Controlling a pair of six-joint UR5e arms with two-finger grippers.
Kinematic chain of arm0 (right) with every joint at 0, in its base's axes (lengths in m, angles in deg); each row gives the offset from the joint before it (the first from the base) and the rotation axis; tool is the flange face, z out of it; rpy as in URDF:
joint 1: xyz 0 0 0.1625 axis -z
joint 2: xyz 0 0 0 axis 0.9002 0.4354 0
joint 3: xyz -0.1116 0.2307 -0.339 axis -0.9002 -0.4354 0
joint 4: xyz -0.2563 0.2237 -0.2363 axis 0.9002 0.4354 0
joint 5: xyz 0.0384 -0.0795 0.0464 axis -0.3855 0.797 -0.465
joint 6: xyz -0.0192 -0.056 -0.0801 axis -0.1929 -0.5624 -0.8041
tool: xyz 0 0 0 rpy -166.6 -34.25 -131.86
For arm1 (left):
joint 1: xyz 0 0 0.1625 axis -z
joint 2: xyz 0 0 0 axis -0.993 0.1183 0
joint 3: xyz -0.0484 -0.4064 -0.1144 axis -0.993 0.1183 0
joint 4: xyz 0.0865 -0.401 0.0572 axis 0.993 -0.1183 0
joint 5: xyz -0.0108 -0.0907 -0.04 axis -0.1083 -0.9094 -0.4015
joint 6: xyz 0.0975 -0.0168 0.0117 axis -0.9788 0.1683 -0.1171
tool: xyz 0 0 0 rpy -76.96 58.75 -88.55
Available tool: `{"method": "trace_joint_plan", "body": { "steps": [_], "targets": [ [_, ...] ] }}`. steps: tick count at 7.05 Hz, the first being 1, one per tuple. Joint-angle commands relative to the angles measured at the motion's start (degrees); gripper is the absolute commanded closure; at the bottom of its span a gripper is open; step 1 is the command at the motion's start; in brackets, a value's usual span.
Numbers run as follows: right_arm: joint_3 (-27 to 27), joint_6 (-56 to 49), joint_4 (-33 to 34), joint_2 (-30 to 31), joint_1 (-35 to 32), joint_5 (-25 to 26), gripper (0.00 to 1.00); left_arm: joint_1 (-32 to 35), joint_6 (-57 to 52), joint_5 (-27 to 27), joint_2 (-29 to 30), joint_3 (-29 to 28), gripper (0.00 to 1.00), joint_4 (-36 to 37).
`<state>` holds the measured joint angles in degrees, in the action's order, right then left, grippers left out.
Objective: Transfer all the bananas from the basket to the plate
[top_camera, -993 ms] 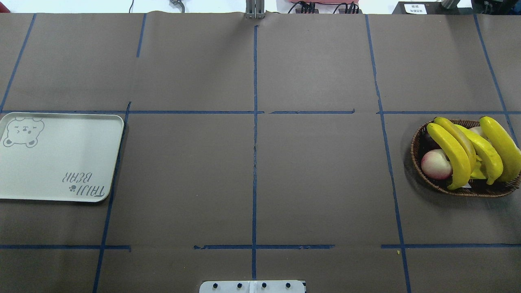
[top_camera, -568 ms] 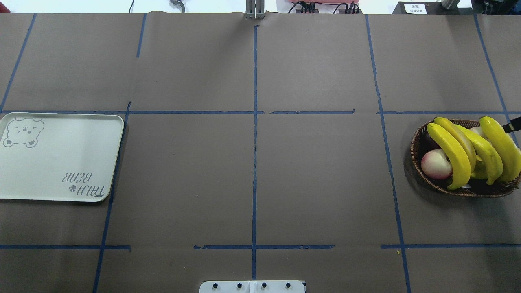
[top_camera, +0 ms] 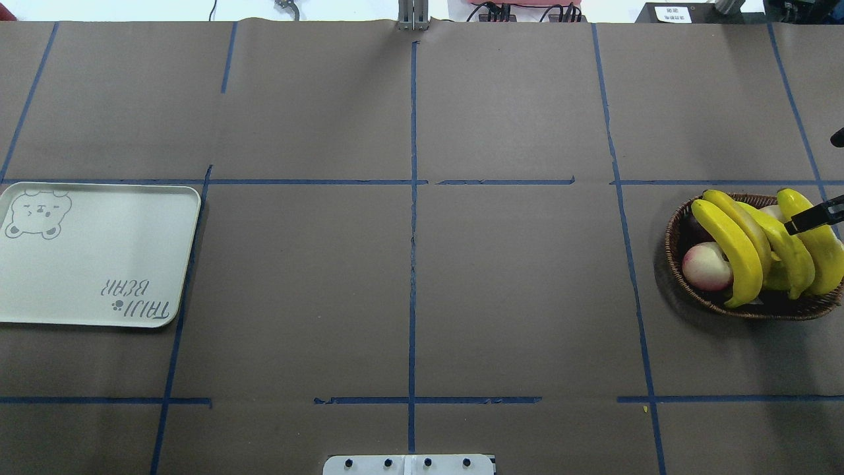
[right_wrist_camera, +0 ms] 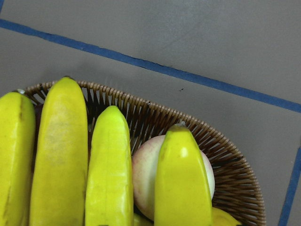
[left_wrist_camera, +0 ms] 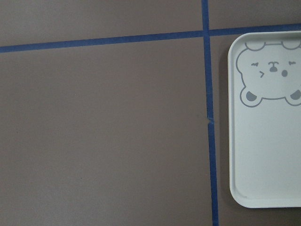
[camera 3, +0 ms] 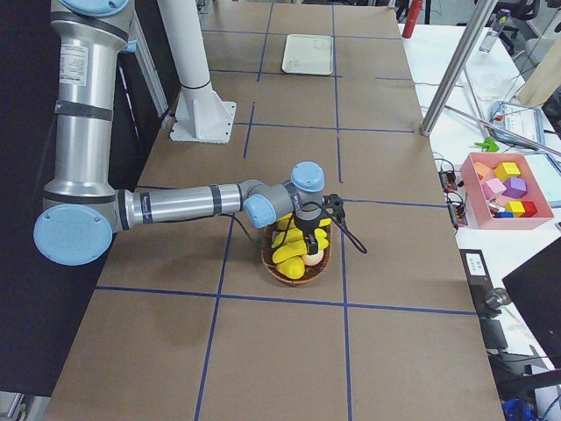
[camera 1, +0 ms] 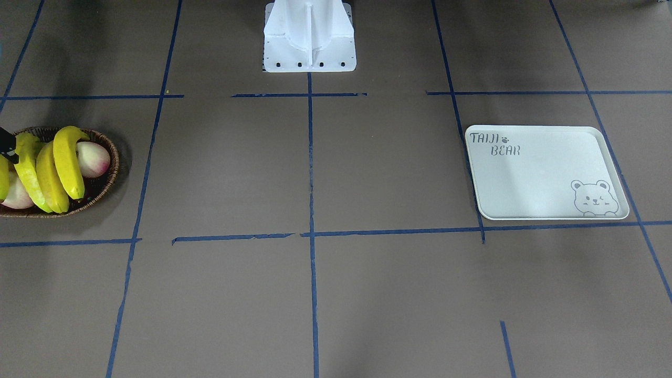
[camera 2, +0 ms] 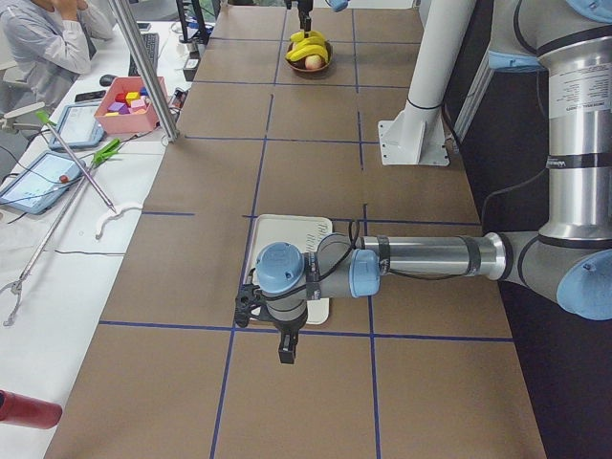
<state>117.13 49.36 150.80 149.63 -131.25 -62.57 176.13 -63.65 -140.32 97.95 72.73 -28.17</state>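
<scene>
Well, from the front the basket (camera 1: 107,176) sits at the picture's edge on the robot's right, with all the bananas (camera 1: 65,160) in it over a peach (camera 1: 95,157); the plate (camera 1: 541,178) lies bare, well apart. Overhead, four bananas lie side by side; a dark fingertip (top_camera: 810,220) crosses the outermost one, though whether the jaws are wide or narrow I cannot tell. From the right end, the right arm (camera 3: 184,203) reaches low, wrist above the basket. From the left end, the left arm (camera 2: 421,256) hangs by the plate; its jaws cannot be judged. The right wrist camera shows banana ends only, no jaws. No banana is picked yet. I'd grip the outermost one across its middle and lift straight up, so the neighbours stay put.
</scene>
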Motion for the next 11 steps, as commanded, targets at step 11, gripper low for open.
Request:
{"method": "trace_joint_plan", "body": {
  "steps": [11],
  "targets": [
    [-3.97,-7.74,0.17,-0.21,0.53,0.74,0.1,-0.9,0.25,-0.09,-0.07,-0.32,0.0,-0.11]
  ]
}}
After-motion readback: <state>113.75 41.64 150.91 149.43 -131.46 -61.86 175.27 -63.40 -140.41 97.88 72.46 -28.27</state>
